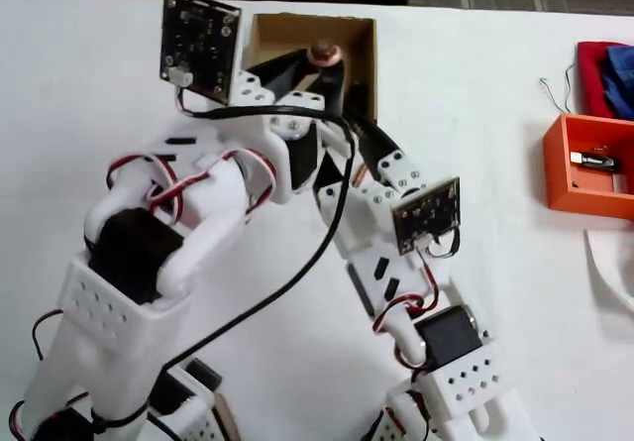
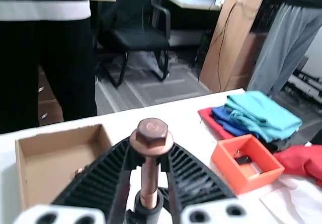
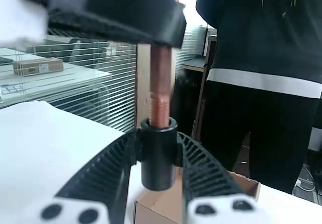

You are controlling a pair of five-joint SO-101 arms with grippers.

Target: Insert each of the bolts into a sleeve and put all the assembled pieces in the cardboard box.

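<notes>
Left gripper: my left gripper (image 2: pixel 150 156) pinches the bolt (image 2: pixel 151 133) just under its hexagonal head, with the shank hanging downward.
Right gripper: my right gripper (image 3: pixel 159 142) is pressed against both sides of the sleeve (image 3: pixel 159 158), which I see standing upright.
Bolt and sleeve: the copper-coloured threaded end sits in the mouth of the black sleeve. I cannot tell how deep it goes.
Location: both pieces are held in the air over the open cardboard box (image 1: pixel 269 35), at the upper centre of the high view.
Worktop: the white worktop (image 1: pixel 475 94) carries the box.
Surroundings: I see an orange tray (image 1: pixel 584 188) at the right edge of the high view, with folded cloths (image 2: pixel 254 114) just beside it.
</notes>
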